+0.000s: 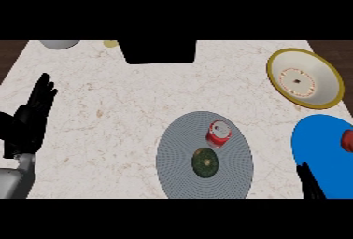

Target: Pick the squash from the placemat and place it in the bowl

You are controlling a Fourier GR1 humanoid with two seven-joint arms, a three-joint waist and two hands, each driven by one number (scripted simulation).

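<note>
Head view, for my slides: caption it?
Dark green squash beside red can on grey round placemat; gold-rimmed white bowl upper right; left hand resting open.

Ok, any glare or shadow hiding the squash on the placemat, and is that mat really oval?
Head view: lighting is even, no glare or heavy shadow on the squash; its dark green stands out against the grey placemat. Head view: the placemat looks taller than wide, probably stretch from the steep view; the bowl looks skewed too.
</note>
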